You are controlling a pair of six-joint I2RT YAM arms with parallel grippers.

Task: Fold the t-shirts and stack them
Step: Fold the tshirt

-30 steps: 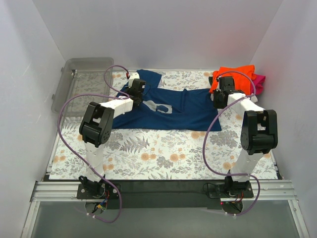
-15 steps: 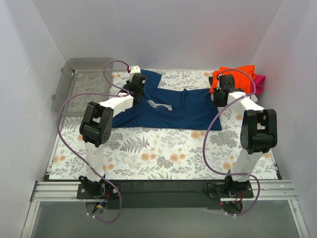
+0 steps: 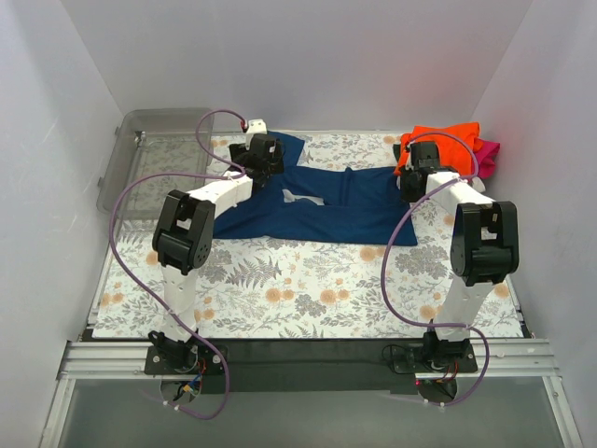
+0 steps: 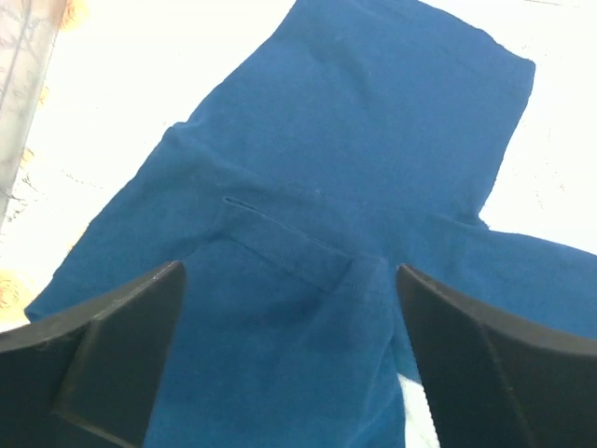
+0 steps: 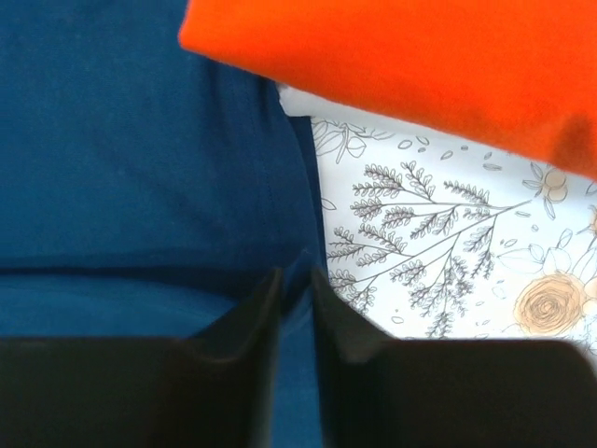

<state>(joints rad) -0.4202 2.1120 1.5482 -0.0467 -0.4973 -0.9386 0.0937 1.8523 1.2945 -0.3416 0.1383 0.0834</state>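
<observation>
The navy blue t-shirt [image 3: 322, 207] lies spread across the far half of the floral table, only a sliver of its pale print [image 3: 298, 197] showing. My left gripper [image 3: 261, 159] hovers over its far-left part, jaws wide open with nothing in them [image 4: 289, 364]; blue cloth [image 4: 354, 140] lies flat below. My right gripper [image 3: 416, 183] is at the shirt's far-right edge. Its jaws [image 5: 296, 289] stand a narrow slit apart with a ridge of the navy cloth [image 5: 140, 140] pinched between them. A folded orange t-shirt [image 3: 444, 145] [image 5: 420, 56] lies just beyond it, on a magenta one [image 3: 488, 149].
A clear plastic bin [image 3: 149, 154] stands at the far left corner, on the mat. White walls close in the back and both sides. The floral mat [image 3: 308, 289] in front of the shirt is bare.
The left gripper carried the shirt's edge slightly toward the back, folding it over most of the print. The left gripper then opened and let the cloth go; the right jaws parted slightly.
</observation>
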